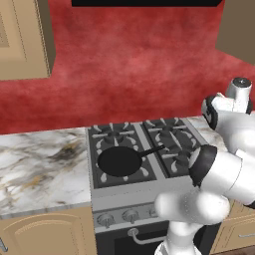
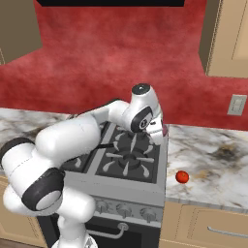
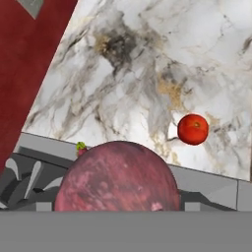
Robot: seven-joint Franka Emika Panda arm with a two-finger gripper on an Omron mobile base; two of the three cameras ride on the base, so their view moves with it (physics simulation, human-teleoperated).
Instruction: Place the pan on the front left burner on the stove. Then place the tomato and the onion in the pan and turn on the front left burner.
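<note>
The black pan (image 1: 119,160) lies on the front left burner (image 1: 145,172) of the grey stove (image 1: 124,198), its thin handle pointing right and back. My gripper (image 2: 162,132) hangs over the stove's back right edge, shut on the pink-mauve onion (image 2: 166,130). In the hand view the onion (image 3: 118,179) looms large and close, between my fingertips, with the grate and the stove's (image 3: 206,183) edge behind it. The red-orange tomato (image 2: 182,177) rests on the marble counter just right of the stove; the hand view has the tomato (image 3: 193,129) beyond the onion.
Marble counter runs left of the stove (image 1: 40,169) and right of it (image 2: 213,155). The red wall stands behind, with an outlet (image 2: 237,104) and tan cabinets (image 2: 227,38) above. Round knobs (image 1: 130,215) line the stove front over the oven handle (image 1: 144,238).
</note>
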